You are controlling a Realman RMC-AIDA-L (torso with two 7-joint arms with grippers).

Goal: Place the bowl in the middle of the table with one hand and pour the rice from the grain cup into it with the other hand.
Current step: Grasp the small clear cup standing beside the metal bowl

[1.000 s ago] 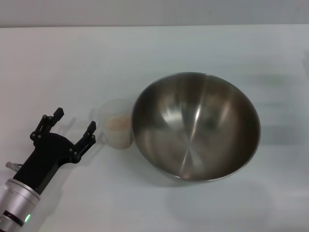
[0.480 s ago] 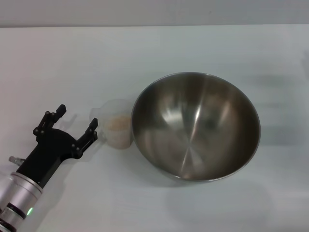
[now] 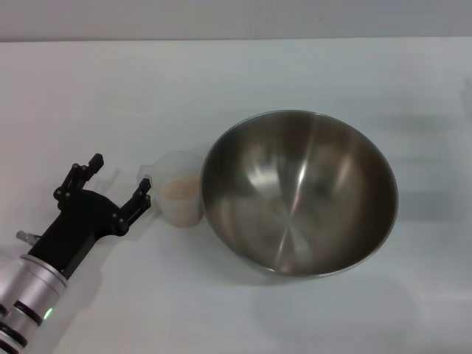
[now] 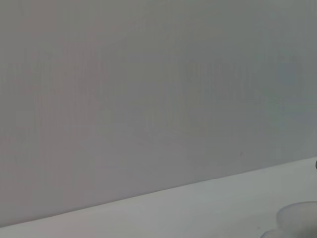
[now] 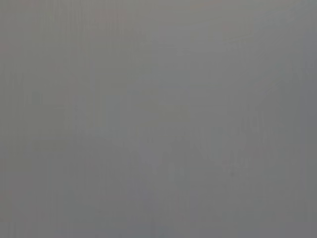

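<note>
The steel bowl (image 3: 299,192) stands on the white table (image 3: 221,81), a little right of centre, and holds nothing. The translucent grain cup (image 3: 179,198) stands upright against the bowl's left side with pale rice (image 3: 179,189) in it. A bit of the cup shows in the left wrist view (image 4: 297,218). My left gripper (image 3: 120,180) is open, low over the table just left of the cup, one fingertip (image 3: 144,189) close to the cup's side. The right gripper is out of view.
The table's far edge (image 3: 236,38) runs along the back, with a grey wall behind. The right wrist view shows only flat grey.
My left gripper has moved forward and to the right, closer to the grain cup. The bowl and cup have not moved.
</note>
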